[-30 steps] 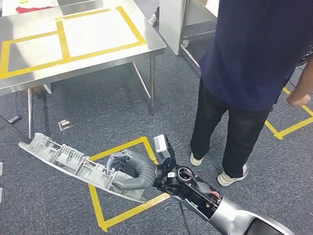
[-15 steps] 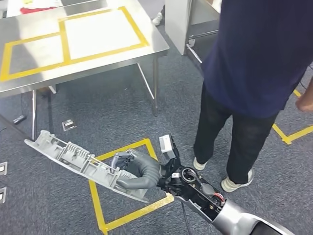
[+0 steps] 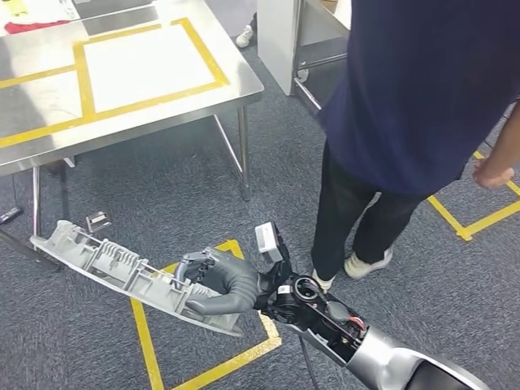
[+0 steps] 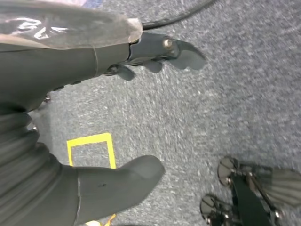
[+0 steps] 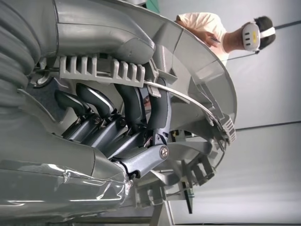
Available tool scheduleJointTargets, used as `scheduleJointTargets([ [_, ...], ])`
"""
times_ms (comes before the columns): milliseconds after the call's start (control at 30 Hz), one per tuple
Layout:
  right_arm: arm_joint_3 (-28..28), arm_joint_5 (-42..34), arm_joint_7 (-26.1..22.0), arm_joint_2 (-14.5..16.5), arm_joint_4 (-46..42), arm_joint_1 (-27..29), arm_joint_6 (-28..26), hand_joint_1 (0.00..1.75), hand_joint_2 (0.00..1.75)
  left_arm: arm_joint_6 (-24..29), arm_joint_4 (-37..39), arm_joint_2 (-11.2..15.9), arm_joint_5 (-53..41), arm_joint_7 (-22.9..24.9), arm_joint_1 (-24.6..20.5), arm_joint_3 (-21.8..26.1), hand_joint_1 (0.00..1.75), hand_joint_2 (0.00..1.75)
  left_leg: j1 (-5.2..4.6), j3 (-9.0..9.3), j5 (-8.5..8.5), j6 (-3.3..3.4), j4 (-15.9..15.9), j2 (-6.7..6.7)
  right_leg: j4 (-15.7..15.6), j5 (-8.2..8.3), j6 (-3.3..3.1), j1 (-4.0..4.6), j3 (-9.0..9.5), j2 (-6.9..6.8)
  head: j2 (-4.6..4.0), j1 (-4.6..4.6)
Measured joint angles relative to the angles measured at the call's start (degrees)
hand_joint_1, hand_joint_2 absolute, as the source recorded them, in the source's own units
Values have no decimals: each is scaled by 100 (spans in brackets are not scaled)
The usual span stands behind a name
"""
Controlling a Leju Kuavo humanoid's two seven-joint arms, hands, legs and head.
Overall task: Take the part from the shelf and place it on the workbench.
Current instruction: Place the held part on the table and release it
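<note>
Head view: one long grey ribbed plastic part (image 3: 128, 275) hangs above blue carpet, right hand (image 3: 221, 283) fingers (image 5: 128, 101) wrapped around it, near one steel counter (image 3: 184, 101); left hand (image 4: 53, 141) fingers spread, empty.

bright even overhead light; glare on steel workbench (image 3: 55, 106); left wrist view motion-blurred.

The part (image 3: 126, 275) is a long, narrow piece of light grey moulded plastic, ribbed and slotted along its open face. It sits in the lower left of the head view, slanting down toward the centre, held off the carpet. The workbench (image 3: 36, 106), steel-topped with yellow tape rectangles, fills the upper left.
</note>
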Motion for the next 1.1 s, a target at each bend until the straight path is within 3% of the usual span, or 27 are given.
scheduleJointTargets([
  [67, 0, -1, -1, -1, -1, -7, 4, 175, 175, 1, 0, -11, 7, 0, 9, 0, 0, 175, 29, 122, -27, 36, -72, -1, 166, -91, 61, -4, -37, -19, 0, 17],
  [100, 0, -2, -3, -1, -1, -12, 7, 175, 175, 1, 0, -16, 10, 0, 12, 0, 0, 175, 44, 189, -47, 48, -94, -2, 428, -202, 96, -15, -161, -26, 0, 34],
  [200, 2, -4, -8, -1, 2, 0, 17, 175, 175, 2, 0, -22, 27, 0, 16, 0, 0, 175, 57, 338, -157, 51, -105, -6, 1552, -582, 185, -100, -840, -40, 0, 87],
  [233, 3, -3, -8, -1, 5, 7, 19, 175, 175, 2, 0, -25, 34, 0, 18, 0, 0, 175, 68, 394, -201, 36, -104, -10, 1705, -603, 211, -128, -996, -44, 0, 93],
  [267, 3, -2, -8, -1, 7, 8, 21, 175, 175, 2, 0, -26, 40, 0, 22, 0, 0, 175, 86, 463, -251, 13, -103, -15, 1630, -505, 238, -151, -1051, -48, 0, 99],
  [300, 3, -1, -8, -1, 9, 8, 23, 175, 175, 2, 0, -28, 45, 0, 25, 0, 0, 175, 108, 543, -307, -16, -101, -18, 1358, -290, 264, -173, -1008, -54, 0, 110],
  [367, 3, 1, -12, -1, 14, 5, 38, 175, 175, 2, 2, -28, 51, 0, 24, 0, 0, 175, 149, 694, -428, -88, -91, -23, 555, 284, 306, -206, -808, -71, 0, 142],
  [400, 5, 5, -16, -1, 17, 0, 50, 175, 175, 2, 3, -28, 51, 0, 16, 0, 0, 175, 160, 728, -475, -126, -86, -24, 271, 438, 292, -202, -724, -79, 0, 156],
  [433, 7, 10, -22, -1, 20, -3, 61, 175, 175, 2, 5, -28, 51, -1, 8, 0, 0, 175, 163, 744, -509, -168, -90, -24, 110, 527, 255, -187, -677, -83, 0, 162],
  [500, 10, 40, -29, -1, 21, -7, 65, 175, 175, 2, 7, -34, 41, -4, -1, 0, 0, 175, 172, 783, -534, -248, -108, -19, 46, 487, 132, -152, -610, -79, 0, 148],
  [567, 10, 97, -30, -4, 19, -6, 41, 175, 175, 2, 7, -45, 21, -9, 2, 0, 0, 175, 199, 808, -599, -302, 5, -12, -36, 484, 50, -152, -482, -64, 0, 111],
  [633, 11, 182, -47, -11, 15, -8, 20, 175, 175, 1, 7, -55, 4, -10, -6, 0, 0, 175, 209, 513, -797, -315, 569, -12, -107, 459, 0, -150, -350, -63, 0, 61],
  [700, 14, 287, -67, -14, -2, -1, 12, 175, 175, 0, 7, -57, -6, -11, -7, -1, 0, 175, 199, -33, -1040, -313, 1355, -12, -129, 401, -38, -133, -271, -83, 0, 21],
  [733, 15, 339, -69, -15, -13, 9, 7, 175, 175, -2, 7, -57, -9, -11, 2, -1, 0, 175, 196, -246, -1076, -309, 1576, -12, -131, 361, -48, -125, -228, -91, 0, 13],
  [767, 16, 378, -67, -16, -21, 20, -1, 175, 175, -4, 7, -56, -11, -10, 14, -2, 0, 175, 196, -356, -991, -302, 1580, -10, -132, 315, -50, -120, -173, -102, 0, 4],
  [800, 17, 402, -63, -18, -26, 30, -11, 175, 175, -7, 7, -54, -14, -10, 26, -2, 0, 175, 197, -352, -781, -290, 1366, -1, -132, 265, -45, -118, -108, -113, 0, -4],
  [867, 18, 420, -57, -20, -30, 40, -27, 175, 175, -12, 7, -52, -22, -11, 34, -2, 0, 175, 202, -140, -211, -282, 572, 61, -129, 156, 1, -108, 19, -139, 0, -22],
  [900, 19, 424, -56, -20, -32, 38, -29, 175, 175, -14, 7, -53, -27, -11, 27, -2, 0, 175, 198, -47, -78, -274, 255, 94, -126, 104, 33, -96, 54, -151, 0, -32],
  [933, 20, 431, -55, -20, -40, 35, -30, 175, 175, -15, 7, -55, -29, -12, 20, -2, 0, 175, 192, 7, 7, -263, 61, 115, -124, 57, 69, -84, 73, -163, 0, -33],
  [1033, 27, 450, -52, -22, -69, 31, -25, 175, 175, -17, 7, -63, -23, -18, 19, -2, 0, 175, 172, 49, -8, -176, 5, 77, -69, -35, 160, -85, 122, -180, 0, -1],
  [1100, 33, 452, -47, -22, -77, 26, -9, 175, 175, -17, 7, -65, -14, -19, 22, -2, 0, 175, 164, 120, -50, -111, 10, 54, 256, -155, 208, -107, 6, -168, 0, 34],
])
